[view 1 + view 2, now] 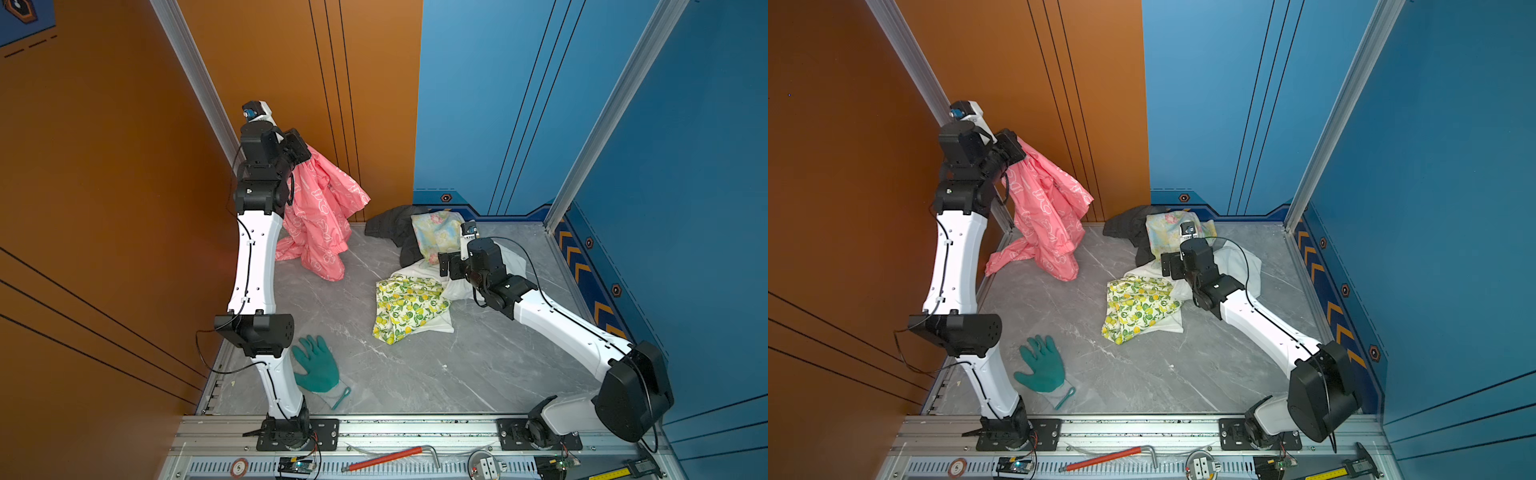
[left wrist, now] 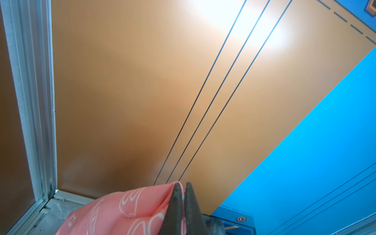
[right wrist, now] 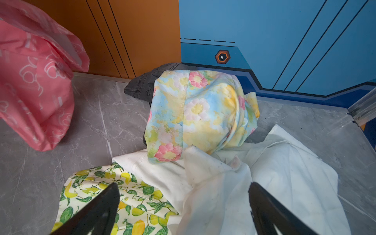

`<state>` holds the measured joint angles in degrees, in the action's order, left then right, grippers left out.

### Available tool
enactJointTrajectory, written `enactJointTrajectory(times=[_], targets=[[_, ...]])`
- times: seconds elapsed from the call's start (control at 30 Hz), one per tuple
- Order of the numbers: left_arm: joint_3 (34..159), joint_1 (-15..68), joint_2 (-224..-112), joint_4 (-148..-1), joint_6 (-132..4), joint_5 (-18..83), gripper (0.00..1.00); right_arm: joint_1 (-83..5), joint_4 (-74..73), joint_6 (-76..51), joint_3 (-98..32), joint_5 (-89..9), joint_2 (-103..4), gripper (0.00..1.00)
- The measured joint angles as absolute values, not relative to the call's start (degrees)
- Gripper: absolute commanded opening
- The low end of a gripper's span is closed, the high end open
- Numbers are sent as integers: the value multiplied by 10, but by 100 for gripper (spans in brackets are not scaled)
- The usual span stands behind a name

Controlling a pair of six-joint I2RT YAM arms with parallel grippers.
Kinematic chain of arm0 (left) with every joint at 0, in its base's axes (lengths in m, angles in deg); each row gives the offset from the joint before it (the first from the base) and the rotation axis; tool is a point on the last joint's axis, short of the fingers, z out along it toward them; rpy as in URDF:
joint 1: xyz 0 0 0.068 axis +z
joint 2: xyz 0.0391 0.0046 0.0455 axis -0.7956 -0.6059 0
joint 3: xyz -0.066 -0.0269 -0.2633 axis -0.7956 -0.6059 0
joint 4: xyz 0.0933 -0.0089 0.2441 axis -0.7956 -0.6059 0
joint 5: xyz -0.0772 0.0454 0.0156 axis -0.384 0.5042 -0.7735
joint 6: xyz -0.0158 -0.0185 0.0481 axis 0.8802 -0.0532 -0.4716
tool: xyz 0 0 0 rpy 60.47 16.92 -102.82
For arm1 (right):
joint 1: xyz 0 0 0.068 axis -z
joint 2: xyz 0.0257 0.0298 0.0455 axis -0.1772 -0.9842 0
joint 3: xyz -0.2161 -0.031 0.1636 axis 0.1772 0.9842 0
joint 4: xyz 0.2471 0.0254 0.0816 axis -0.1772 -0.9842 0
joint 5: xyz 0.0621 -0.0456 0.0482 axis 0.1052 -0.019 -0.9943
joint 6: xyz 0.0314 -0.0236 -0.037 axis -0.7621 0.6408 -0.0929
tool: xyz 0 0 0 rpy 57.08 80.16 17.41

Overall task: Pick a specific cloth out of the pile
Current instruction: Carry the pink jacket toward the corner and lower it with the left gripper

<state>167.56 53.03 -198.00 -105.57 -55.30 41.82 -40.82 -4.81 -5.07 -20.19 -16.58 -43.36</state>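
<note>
The cloth (image 1: pixel 320 216) (image 1: pixel 1044 216) is coral pink with white outline prints. It hangs from my left gripper (image 1: pixel 306 147) (image 1: pixel 1021 147), raised high at the back left by the orange wall. Its lower folds rest on the grey table (image 1: pixel 415 374), apart from the pile (image 1: pixel 415 291). In the left wrist view the gripper (image 2: pixel 183 184) is shut on a pinch of the cloth (image 2: pixel 126 209). My right gripper (image 1: pixel 444 264) (image 3: pixel 183 187) stands open and empty low over the pile's white cloth (image 3: pixel 284 173) and lemon-print cloth (image 3: pixel 97 193).
The pile also holds a pastel floral piece (image 3: pixel 199 114) and a dark grey piece (image 1: pixel 388 226) at the back. A green glove (image 1: pixel 318 365) lies front left near the left arm's base. A red-handled tool (image 1: pixel 386 457) lies on the front rail. Walls close in left, back and right.
</note>
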Motion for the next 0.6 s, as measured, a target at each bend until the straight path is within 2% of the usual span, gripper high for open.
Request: enactJointTrajectory(times=[0.23, 0.6], targets=[[1647, 532, -1970, -1065, -545, 414, 0, -404, -47, -50, -211, -165, -446, 100], [1363, 577, -1831, -1033, -570, 433, 0, -404, -32, -51, -211, -167, -447, 100]])
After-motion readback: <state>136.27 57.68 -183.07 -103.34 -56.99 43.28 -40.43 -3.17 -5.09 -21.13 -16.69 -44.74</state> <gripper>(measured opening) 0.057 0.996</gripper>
